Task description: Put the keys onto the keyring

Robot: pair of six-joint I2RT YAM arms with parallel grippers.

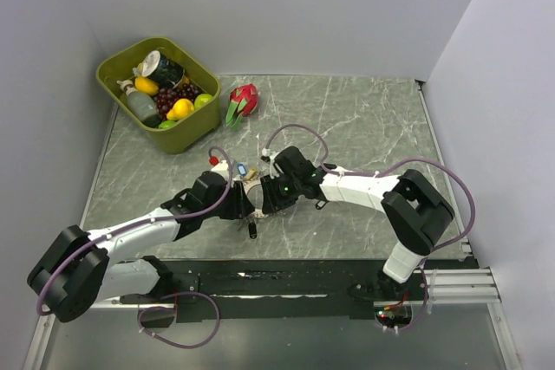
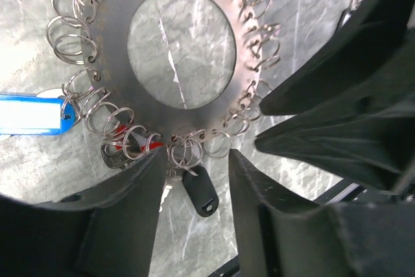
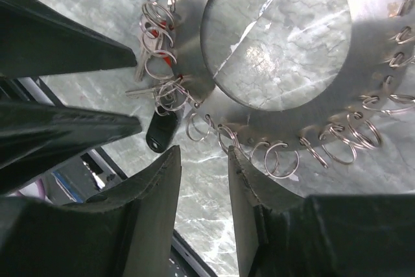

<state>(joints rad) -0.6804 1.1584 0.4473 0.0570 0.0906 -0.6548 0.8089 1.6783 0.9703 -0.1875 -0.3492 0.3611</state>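
**Both claws at the keyring rim, nothing gripped yet**

Far left: bin [image 1: 186, 138] of fruit on the desk [image 1: 364, 119]. Not part of this job.

Left claw [image 2: 196, 160]: jaws roughly half open, clamped on nothing. The tips straddle the rim of the keyring [image 2: 115, 63] over a few split rings [image 2: 71, 30]. The black tag [image 2: 200, 189] lies in the gap between the tips. The red tag [image 2: 148, 141] is just beside one finger. The blue tag [image 2: 29, 115] sits further round the rim, at the left of that wrist view. All three look hooked onto rim rings, but I can't confirm it.

The keyring lies flat mid-desk, between my two claws.

My read on handling:
- It's a thin, stiff, light plate and probably slick on the stone. A push from one side will likely make it skate.
- Lying flat, it offers no edge to get under. Best hold is across the band, with one finger down the centre hole and one outside.
- The split rings are springy and floppy, so they'll twist away unless the plate is pinned.
- The keys [image 3: 139, 90] are tiny. I'd grab the plastic tag, not the blade.

Right claw [image 3: 203, 154]: jaws partly open and empty, with bare desk showing in the gap. The tips sit just outside the rim rings, apart from them. The black tag is near, off to the left in that wrist view.
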